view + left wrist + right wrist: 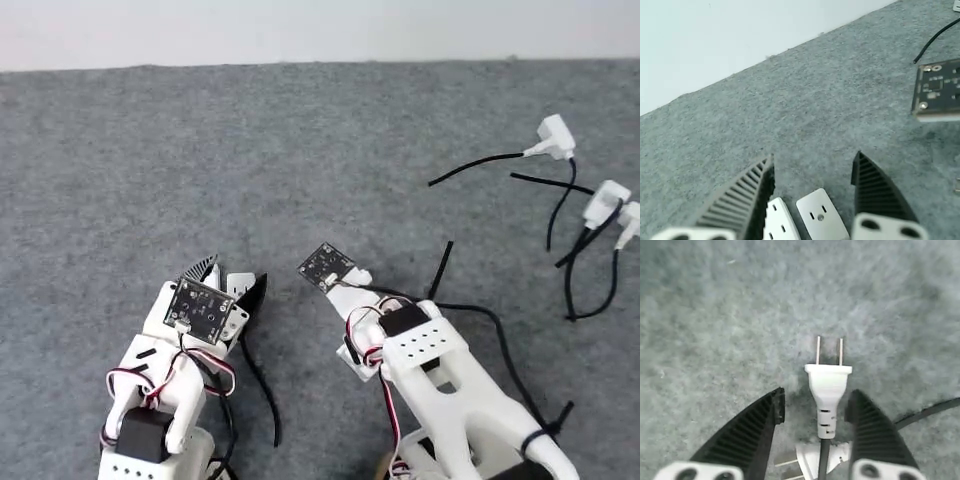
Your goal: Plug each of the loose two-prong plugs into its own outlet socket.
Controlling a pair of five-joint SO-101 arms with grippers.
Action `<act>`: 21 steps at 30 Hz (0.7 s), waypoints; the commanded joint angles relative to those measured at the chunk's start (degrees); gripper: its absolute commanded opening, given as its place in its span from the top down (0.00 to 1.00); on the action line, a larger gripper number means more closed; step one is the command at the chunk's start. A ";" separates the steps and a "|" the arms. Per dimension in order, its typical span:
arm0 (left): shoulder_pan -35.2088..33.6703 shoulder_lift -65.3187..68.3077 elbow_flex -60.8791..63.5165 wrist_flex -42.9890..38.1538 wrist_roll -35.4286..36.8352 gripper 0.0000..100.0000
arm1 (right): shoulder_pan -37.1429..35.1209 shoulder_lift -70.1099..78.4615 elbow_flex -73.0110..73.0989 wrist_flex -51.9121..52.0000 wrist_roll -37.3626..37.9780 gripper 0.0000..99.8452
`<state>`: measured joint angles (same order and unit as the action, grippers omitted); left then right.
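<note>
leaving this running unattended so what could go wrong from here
1. The right gripper is open around a plug, but a second plug lies close behind it. Closing might pinch both, or the black cable.
2. The left gripper is open over an outlet socket with a second socket right beside it, so it may catch both.

Counter (150,170): grey, felt-like covering over the whole work surface.
Wall (300,30): plain white, meeting the counter's far edge.
Black strip (445,265): short, lying flat on the counter; possibly a cable tie, hard to tell.
</note>
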<state>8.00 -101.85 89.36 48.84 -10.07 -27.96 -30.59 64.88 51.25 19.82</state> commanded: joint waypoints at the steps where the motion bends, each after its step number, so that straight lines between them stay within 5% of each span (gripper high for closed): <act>1: 0.00 0.18 -0.57 -1.67 0.53 0.76 | -0.13 -1.01 0.70 -3.91 -0.44 0.98; 21: 0.00 0.18 -0.48 -1.67 0.53 0.76 | -0.48 -1.01 0.79 -2.59 -0.62 0.95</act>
<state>8.00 -101.85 89.36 48.84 -10.07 -27.43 -30.59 66.11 47.82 19.82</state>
